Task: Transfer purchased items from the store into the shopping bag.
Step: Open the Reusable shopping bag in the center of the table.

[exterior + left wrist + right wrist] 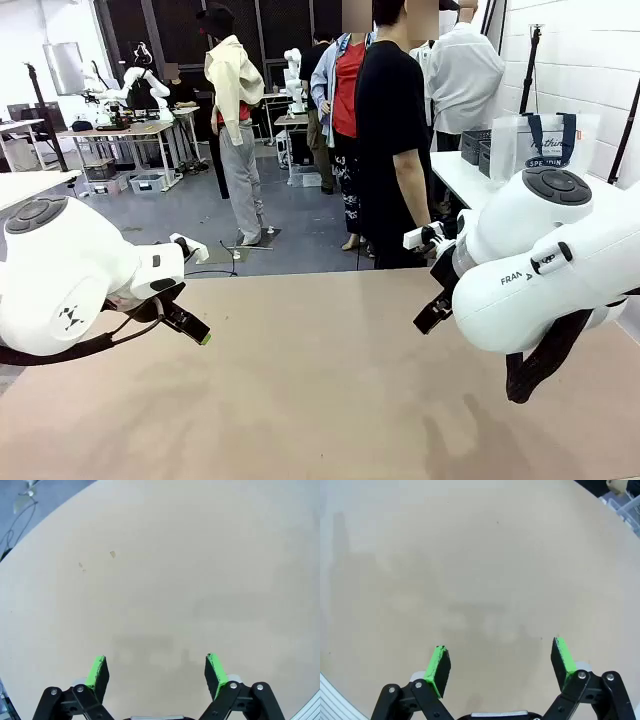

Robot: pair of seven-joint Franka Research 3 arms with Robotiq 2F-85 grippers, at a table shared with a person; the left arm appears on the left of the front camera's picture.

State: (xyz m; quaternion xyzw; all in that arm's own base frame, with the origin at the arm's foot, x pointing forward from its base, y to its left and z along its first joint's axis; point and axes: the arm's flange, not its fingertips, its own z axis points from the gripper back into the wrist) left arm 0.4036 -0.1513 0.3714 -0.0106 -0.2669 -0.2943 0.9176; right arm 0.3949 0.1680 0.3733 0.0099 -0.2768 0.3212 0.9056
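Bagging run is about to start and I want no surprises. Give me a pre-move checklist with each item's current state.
1. Left hand open, holding nothing: ok.
2. Right hand open, holding nothing: ok.
3. Both hands off the table surface: ok.
4. Shopping bag upright on the white side table beyond the right arm: ok; reach cannot tell.
5. Person at the far edge, not leaning over the table: ok.
6. Purchased items located: cannot tell.
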